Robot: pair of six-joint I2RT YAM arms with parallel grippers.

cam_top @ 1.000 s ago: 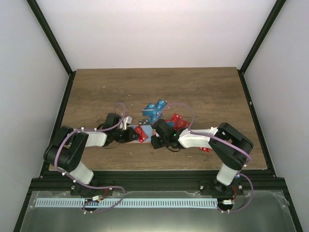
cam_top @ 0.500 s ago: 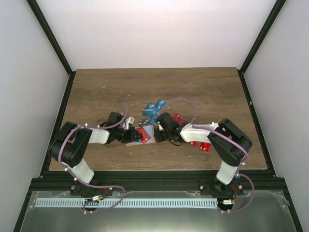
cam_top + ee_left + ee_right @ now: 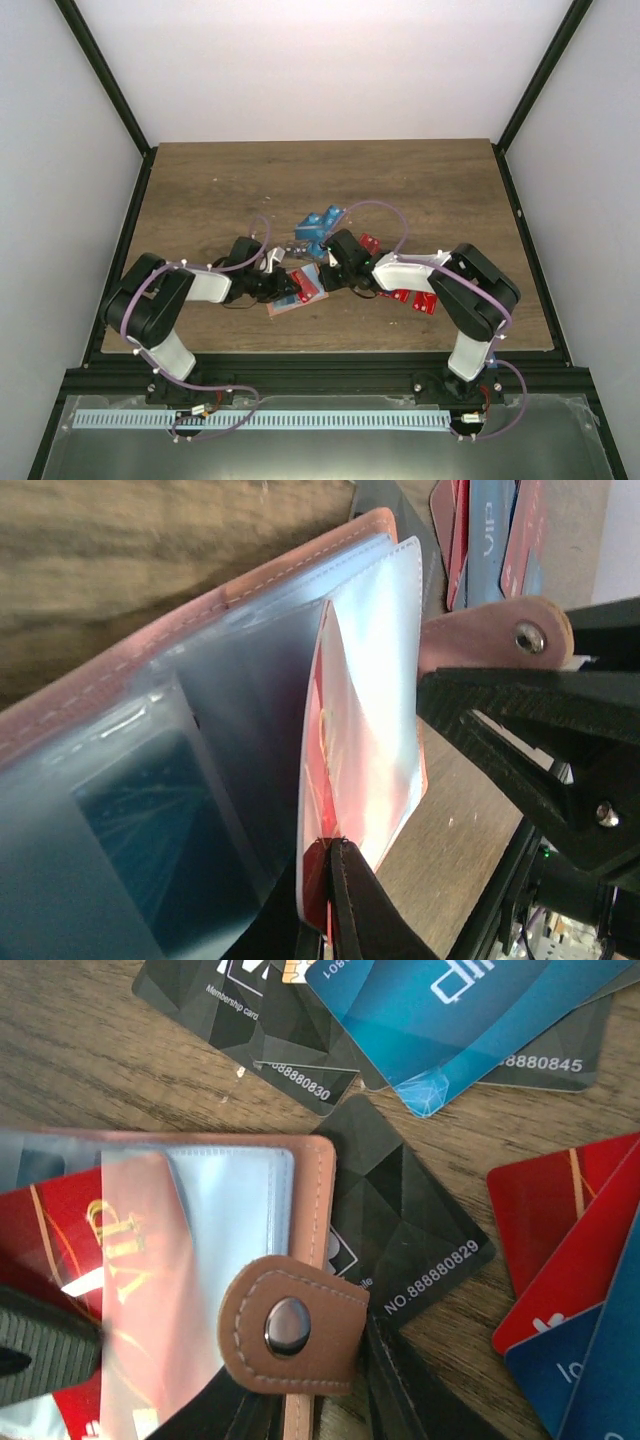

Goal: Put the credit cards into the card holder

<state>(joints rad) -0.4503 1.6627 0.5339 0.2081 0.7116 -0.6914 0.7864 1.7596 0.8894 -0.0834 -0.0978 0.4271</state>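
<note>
**Card going into sleeve, both grippers engaged**

L gripper (image 3: 335, 880) pinches red plastic VIP card (image 3: 322, 780), part-way in clear sleeve (image 3: 385, 660) of tan leather card holder (image 3: 318, 1185), mid-table. R gripper (image 3: 300, 1400) clamps holder's snap strap (image 3: 290, 1325). Other plastic cards (image 3: 470, 1010), blue/black/red, lie just beside on wood table (image 3: 80, 1070).

The card holder (image 3: 318, 1190) is tan, matt, stitched leather-like material, with a shiny metal snap stud (image 3: 289, 1323) and clear glossy plastic sleeves (image 3: 370, 660). The credit cards (image 3: 400, 1210) beside it are smooth plastic. The tabletop (image 3: 80, 1050) is matt grained wood.
</note>
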